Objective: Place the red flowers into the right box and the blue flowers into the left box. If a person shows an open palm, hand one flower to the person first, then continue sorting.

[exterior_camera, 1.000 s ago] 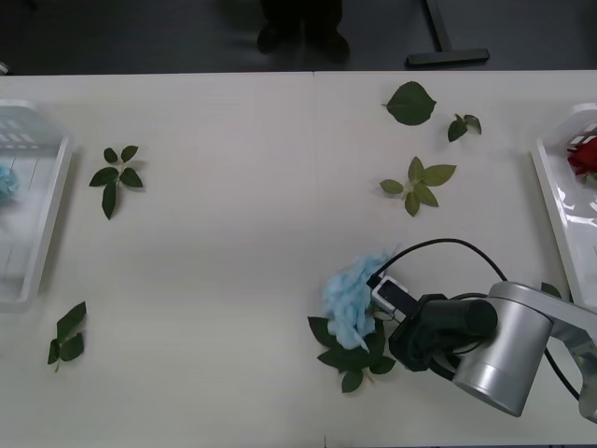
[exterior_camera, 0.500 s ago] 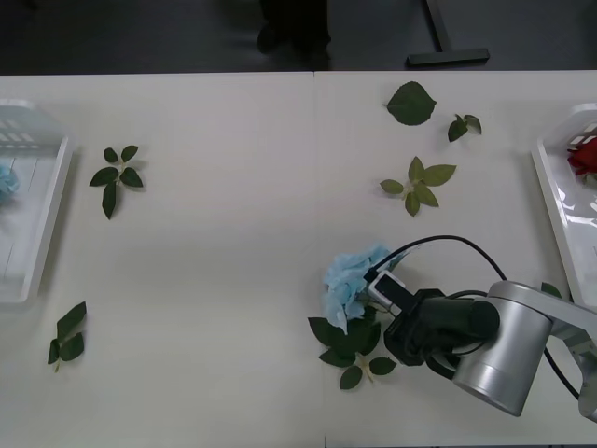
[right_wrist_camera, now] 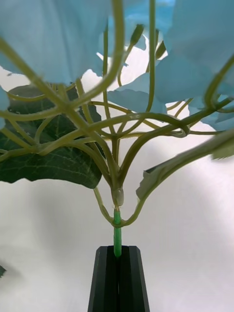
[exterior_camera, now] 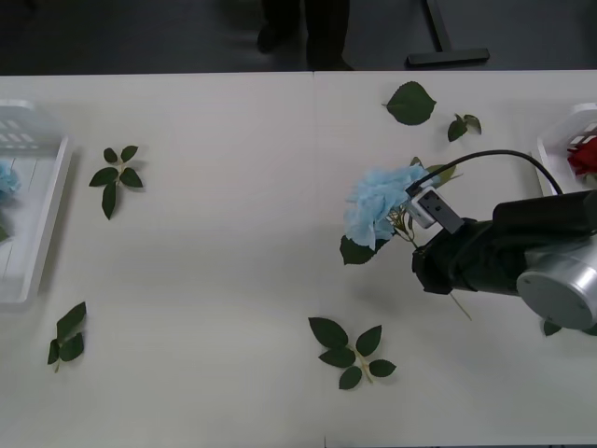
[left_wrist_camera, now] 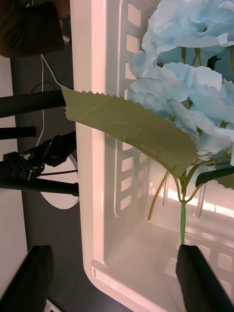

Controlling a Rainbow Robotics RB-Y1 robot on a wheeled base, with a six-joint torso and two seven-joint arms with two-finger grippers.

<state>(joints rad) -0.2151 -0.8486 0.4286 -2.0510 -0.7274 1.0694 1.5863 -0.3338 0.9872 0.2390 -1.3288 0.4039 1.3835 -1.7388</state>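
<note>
Lighting even and bright; sharpness varies by view.
Table (exterior_camera: 233, 261) evenly lit, with soft faint shadows under the leaf sprigs (exterior_camera: 350, 350). Blue flower (right_wrist_camera: 63, 44) petals blur close to the right wrist lens; left box (left_wrist_camera: 105, 146) wall glares.

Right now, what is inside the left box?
A blue flower lies inside the left box, stem toward the open left fingers. The box floor under its head is covered.

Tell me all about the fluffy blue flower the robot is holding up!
The blue flower is a fake hydrangea with a puffy pale-blue head of many small petals. Thin green stalks branch up from one bright green stem, and a broad dark leaf hangs below. The right gripper is shut on the stem, holding the flower above the white table, right of the middle, head pointing toward the left box.
</note>
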